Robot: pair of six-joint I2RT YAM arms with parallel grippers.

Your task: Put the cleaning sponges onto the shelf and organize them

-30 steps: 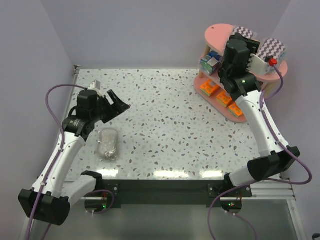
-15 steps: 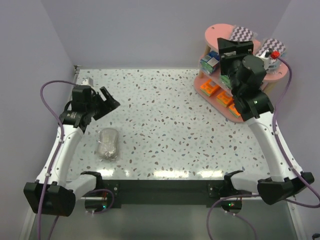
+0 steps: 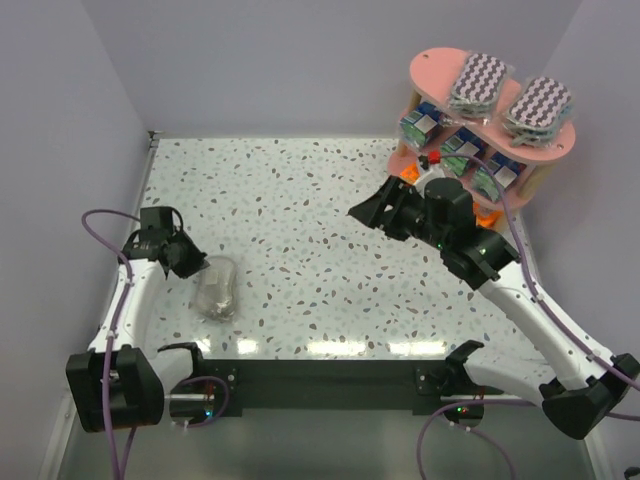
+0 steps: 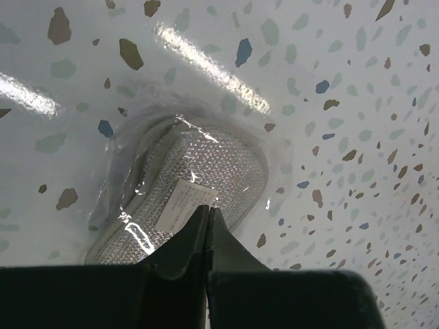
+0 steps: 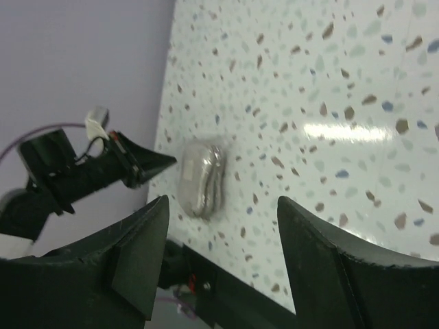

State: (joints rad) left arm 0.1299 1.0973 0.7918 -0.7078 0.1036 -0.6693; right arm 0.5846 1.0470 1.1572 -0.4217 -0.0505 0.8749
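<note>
**Left jaws closed, right jaws spread**

The left gripper [image 3: 188,260] is pitched steeply downward, and its fingers [image 4: 185,250] are pressed together with no gap seen between them. The right gripper [image 3: 368,208] is stretched out to the left of its wrist, and its fingers [image 5: 140,253] are set wide apart.

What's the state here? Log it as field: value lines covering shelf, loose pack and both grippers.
Top tier of pink three-tier shelf: two purple-white zigzag packs
Middle tier: green-and-blue packs
Speckled table: one greyish sponge in clear wrap
Left gripper: shut, over the greyish sponge
Right gripper: open, empty, above the table
</note>
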